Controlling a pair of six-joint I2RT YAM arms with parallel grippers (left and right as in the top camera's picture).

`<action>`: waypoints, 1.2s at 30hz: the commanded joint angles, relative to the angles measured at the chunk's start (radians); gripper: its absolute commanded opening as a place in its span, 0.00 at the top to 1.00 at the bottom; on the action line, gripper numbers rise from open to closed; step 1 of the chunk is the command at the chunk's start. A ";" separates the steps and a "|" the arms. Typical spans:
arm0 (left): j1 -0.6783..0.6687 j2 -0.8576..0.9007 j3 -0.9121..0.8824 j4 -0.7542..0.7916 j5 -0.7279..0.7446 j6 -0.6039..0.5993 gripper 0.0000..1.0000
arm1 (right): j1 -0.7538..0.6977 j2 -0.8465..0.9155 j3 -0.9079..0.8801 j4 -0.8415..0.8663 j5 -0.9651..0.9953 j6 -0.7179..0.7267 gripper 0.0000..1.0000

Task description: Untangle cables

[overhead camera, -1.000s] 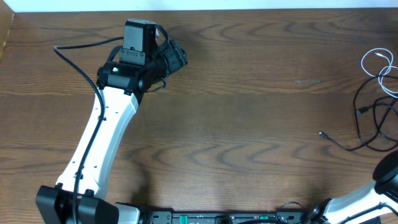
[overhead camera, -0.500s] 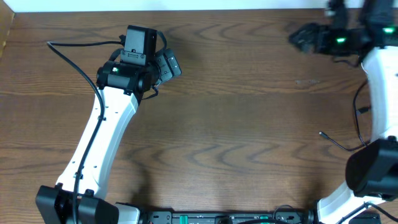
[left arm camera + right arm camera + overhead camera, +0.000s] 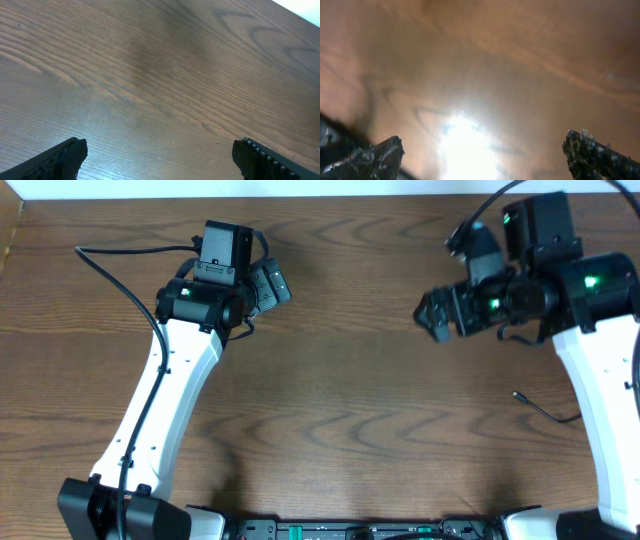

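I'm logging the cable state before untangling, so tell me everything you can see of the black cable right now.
Only a short stretch of the black cable shows, in the overhead view. It is a thin, dark cord with a small plug end, lying flat on the wooden table near its right side. It curves gently from the plug toward the right arm, which hides the rest. Only the table touches the visible part.

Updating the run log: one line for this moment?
left gripper open, empty | right gripper open, empty | black cable end showing beside right arm | white cable not visible
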 commanded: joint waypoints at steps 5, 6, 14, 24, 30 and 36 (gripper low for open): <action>0.000 -0.020 0.002 -0.001 -0.023 0.014 0.02 | 0.014 -0.044 0.006 -0.113 0.064 0.006 0.01; 0.000 -0.020 0.002 -0.001 -0.023 0.014 0.02 | 0.013 -0.058 0.006 -0.112 0.068 0.006 0.01; 0.000 -0.020 0.002 -0.001 -0.023 0.014 0.02 | 0.013 -0.206 0.004 -0.006 0.121 0.037 0.01; 0.000 -0.020 0.002 -0.001 -0.023 0.014 0.02 | -0.093 -0.535 -0.429 0.423 0.200 -0.047 0.01; 0.000 -0.020 0.002 -0.001 -0.023 0.014 0.02 | -0.201 -0.815 -0.882 0.784 0.153 -0.047 0.01; 0.000 -0.020 0.002 -0.001 -0.023 0.013 0.02 | -0.256 -1.088 -1.235 1.028 0.105 -0.047 0.01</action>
